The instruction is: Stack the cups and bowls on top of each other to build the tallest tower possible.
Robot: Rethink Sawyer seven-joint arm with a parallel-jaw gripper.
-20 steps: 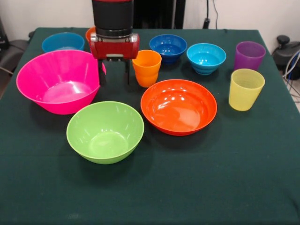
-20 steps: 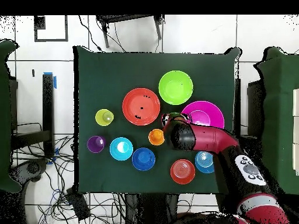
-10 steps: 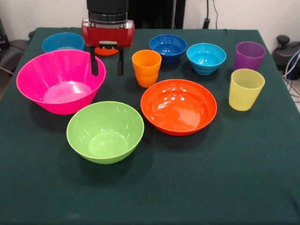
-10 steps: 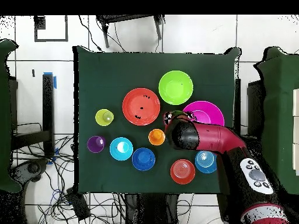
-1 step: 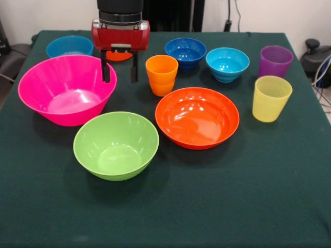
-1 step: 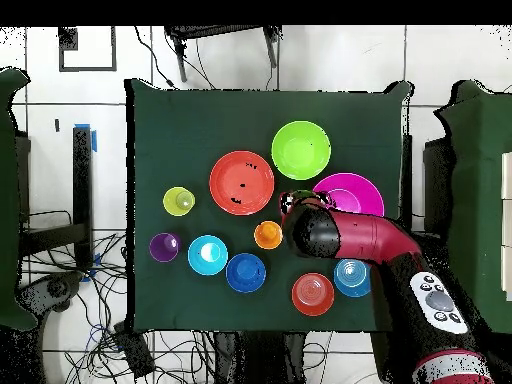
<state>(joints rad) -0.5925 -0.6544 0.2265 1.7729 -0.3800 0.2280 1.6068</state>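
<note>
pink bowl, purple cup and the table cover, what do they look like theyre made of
Pink bowl: probably hard plastic with a glossy finish; bright highlights sit on its inner wall. Purple cup: likely thin translucent plastic; light passes through its wall, and it looks less shiny. Table cover: apparently dark green matte cloth, showing no reflections; the exact fabric cannot be told.

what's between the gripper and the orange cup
Nothing: in the front view only bare green cloth separates the open gripper from the orange cup; they stand apart, not touching.
</note>
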